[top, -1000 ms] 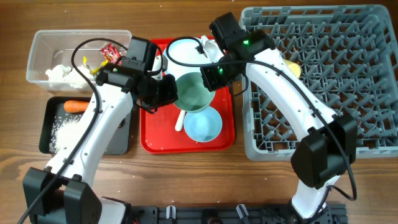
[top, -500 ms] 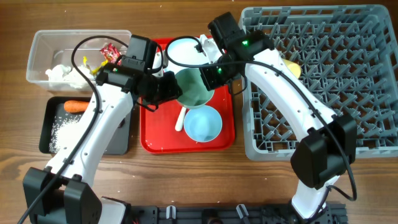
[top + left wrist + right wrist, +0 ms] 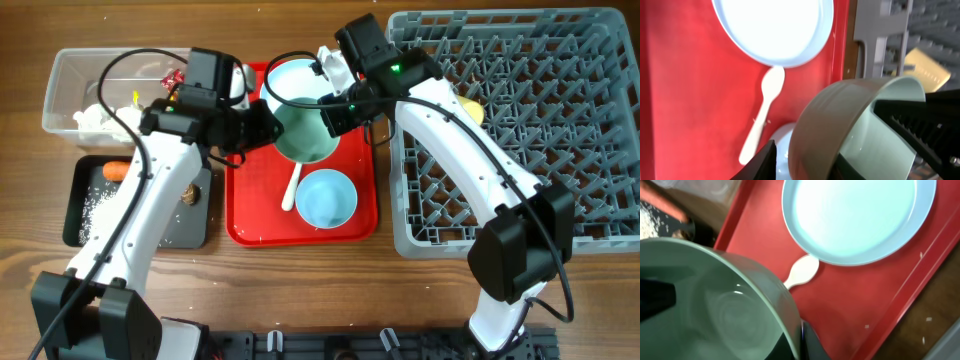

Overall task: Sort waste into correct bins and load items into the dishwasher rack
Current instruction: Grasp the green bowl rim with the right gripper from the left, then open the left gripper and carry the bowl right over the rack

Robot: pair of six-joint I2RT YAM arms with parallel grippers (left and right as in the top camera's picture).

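The pale green bowl is tilted above the red tray, with a gripper on each side. My left gripper is part open at its left rim, with the wall between the fingers in the left wrist view. My right gripper pinches the right rim. The light-blue plate, white spoon and light-blue bowl lie on the red tray. The yellow cup sits in the grey rack. The clear tub holds tissues and wrappers. The black tray holds the carrot, rice and brown lump.
The red tray lies between the bins on the left and the rack on the right. Bare wooden table runs along the front edge. Both arms cross over the tray's upper half.
The green bowl has risen and moved up-left, more tilted. My left arm swung up and left, uncovering the brown lump on the black tray. My right gripper shifted only slightly.
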